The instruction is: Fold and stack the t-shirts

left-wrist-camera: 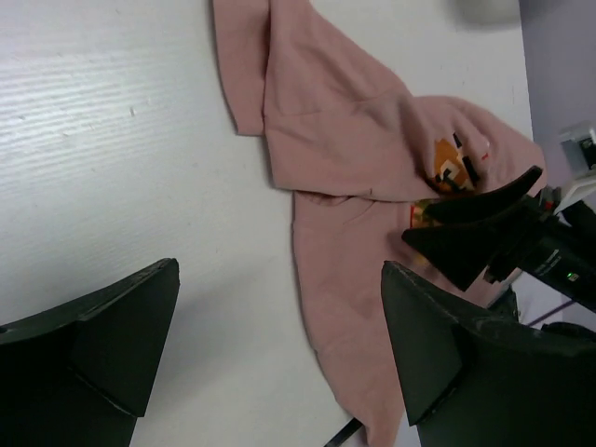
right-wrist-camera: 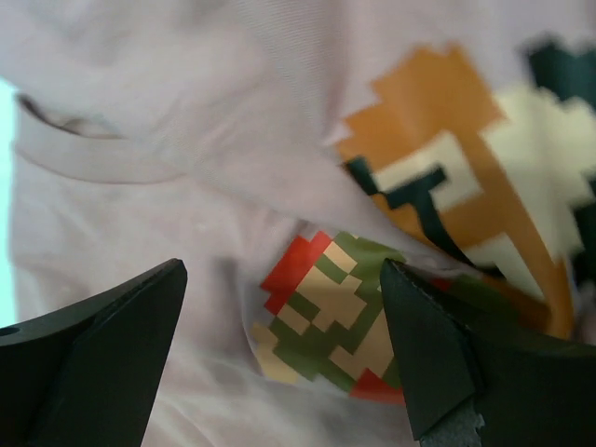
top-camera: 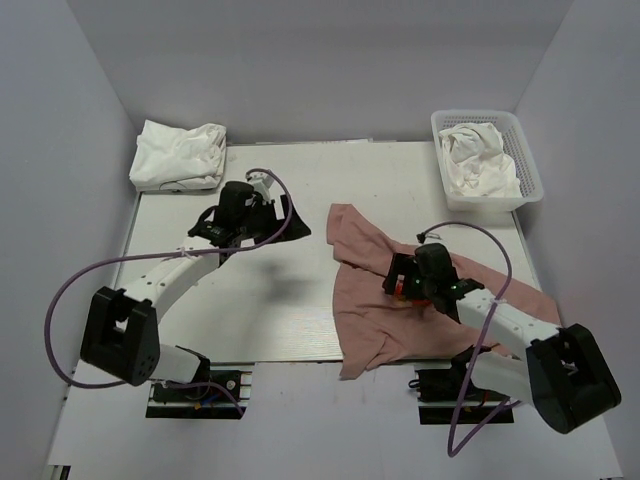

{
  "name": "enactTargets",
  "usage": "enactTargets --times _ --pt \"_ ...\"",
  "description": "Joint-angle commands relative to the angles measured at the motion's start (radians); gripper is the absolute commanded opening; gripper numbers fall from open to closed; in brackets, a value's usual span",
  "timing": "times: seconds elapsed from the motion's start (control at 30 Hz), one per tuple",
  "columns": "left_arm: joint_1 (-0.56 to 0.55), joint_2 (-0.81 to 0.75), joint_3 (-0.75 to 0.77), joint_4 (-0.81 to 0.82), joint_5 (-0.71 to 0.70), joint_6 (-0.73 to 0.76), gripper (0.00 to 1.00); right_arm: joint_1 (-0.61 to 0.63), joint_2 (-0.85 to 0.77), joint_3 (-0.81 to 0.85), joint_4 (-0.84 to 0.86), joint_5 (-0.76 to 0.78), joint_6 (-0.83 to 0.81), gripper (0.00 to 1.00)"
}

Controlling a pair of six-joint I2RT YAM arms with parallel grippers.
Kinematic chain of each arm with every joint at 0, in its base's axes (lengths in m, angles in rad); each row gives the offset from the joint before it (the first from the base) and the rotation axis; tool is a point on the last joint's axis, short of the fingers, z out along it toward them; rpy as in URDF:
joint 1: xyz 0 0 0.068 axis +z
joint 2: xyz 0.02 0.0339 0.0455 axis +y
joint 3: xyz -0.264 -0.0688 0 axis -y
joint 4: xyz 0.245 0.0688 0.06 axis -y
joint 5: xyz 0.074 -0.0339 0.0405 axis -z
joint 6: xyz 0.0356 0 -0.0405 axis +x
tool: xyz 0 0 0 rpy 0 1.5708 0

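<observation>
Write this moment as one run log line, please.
pink shirt: crumpled, unfolded | left gripper: open, over bare table | right gripper: open, over print | white shirts: pile far left, some in basket

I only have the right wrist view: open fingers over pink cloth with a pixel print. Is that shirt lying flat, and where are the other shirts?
Observer: Not flat. From the top camera, the pink t-shirt lies rumpled on the right half of the table, with creases across it.
Operator: And the white ones?
Observer: One white pile sits at the far left corner. Another white shirt fills a basket at the far right.
Operator: What about the left arm?
Observer: The left gripper is open and holds nothing. It sits left of the pink t-shirt, facing its edge.
</observation>
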Motion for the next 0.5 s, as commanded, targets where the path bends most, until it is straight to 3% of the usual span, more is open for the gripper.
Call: enactTargets --times 0.0,0.07,0.1,0.3,0.47 --pt "0.004 -0.057 -0.018 -0.047 -0.087 0.011 0.99 0.021 0.115 -0.005 0.205 -0.172 -0.024 0.90" --pt "0.013 -0.071 -0.029 -0.082 -0.115 0.011 0.99 0.053 0.171 0.022 0.226 -0.195 -0.038 0.90" --pt "0.013 -0.085 -0.046 -0.083 -0.124 0.011 0.99 0.074 0.279 0.063 0.229 -0.218 -0.041 0.90" --pt "0.023 -0.110 -0.100 -0.131 -0.213 -0.028 0.99 0.237 0.585 0.346 0.268 -0.315 -0.046 0.90" --pt "0.023 -0.119 -0.100 -0.233 -0.311 -0.055 0.99 0.282 0.710 0.643 0.257 -0.324 -0.076 0.90"
